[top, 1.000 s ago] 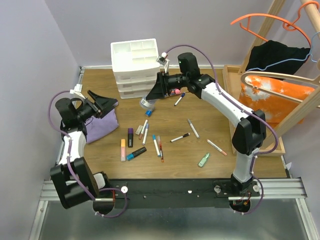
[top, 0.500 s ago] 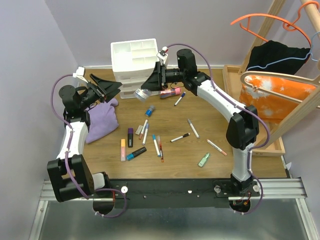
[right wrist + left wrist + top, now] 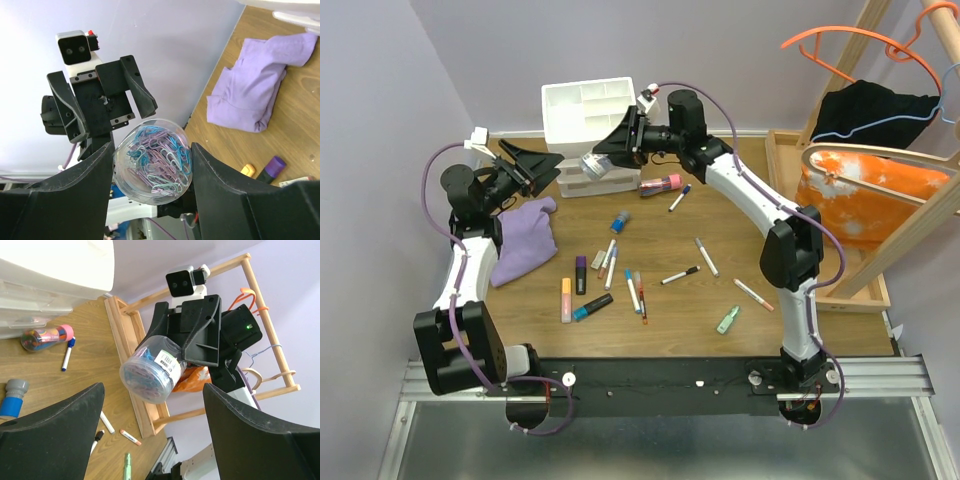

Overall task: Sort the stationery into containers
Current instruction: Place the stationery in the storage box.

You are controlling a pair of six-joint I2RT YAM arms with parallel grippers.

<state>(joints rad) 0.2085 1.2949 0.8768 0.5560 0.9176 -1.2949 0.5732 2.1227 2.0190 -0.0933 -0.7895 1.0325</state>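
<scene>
above the wooden table (image 3: 660, 240), right jaws grip a paper-clip tub (image 3: 598, 166) upper centre, best kept level over the white organiser (image 3: 565, 140); left jaws wide.

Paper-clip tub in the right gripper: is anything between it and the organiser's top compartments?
Nothing visible. The tub hangs in the right gripper just in front of the white organiser; the open left gripper sits off to one side, apart.

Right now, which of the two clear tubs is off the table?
The tub of pastel paper clips, clamped in the right gripper near the white organiser. The other, the pink-capped tube, lies on its side on the table.
</scene>
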